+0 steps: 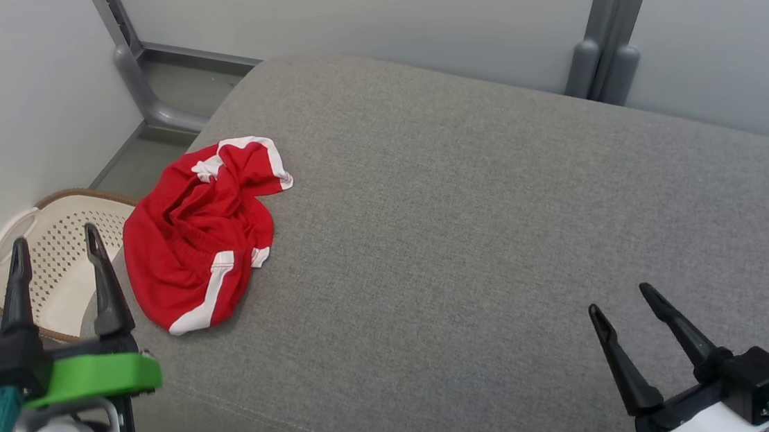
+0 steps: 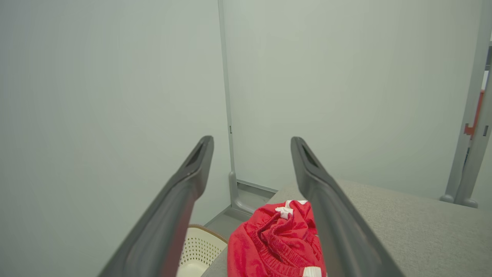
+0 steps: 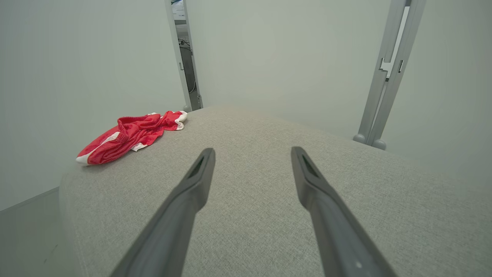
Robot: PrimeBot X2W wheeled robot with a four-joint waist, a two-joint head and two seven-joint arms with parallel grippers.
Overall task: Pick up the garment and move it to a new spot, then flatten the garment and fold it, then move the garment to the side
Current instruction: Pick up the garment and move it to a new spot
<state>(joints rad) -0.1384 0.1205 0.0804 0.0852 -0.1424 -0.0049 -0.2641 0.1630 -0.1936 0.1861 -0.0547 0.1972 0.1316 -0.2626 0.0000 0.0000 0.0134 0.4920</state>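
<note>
A crumpled red garment (image 1: 201, 232) with white stripes and trim lies in a heap near the left edge of the grey cushioned surface (image 1: 484, 235). My left gripper (image 1: 54, 241) hangs open at the lower left, beside the cushion's left edge and just short of the garment, holding nothing. In the left wrist view the garment (image 2: 276, 242) sits low between the fingers. My right gripper (image 1: 618, 296) stands open at the lower right over bare cushion, far from the garment (image 3: 130, 134), which lies at the far left in the right wrist view.
A cream perforated laundry basket (image 1: 57, 255) with a brown rim sits on the floor left of the cushion, behind my left gripper. Grey posts (image 1: 602, 37) and pale wall panels stand behind the cushion. The cushion's middle and right are bare fabric.
</note>
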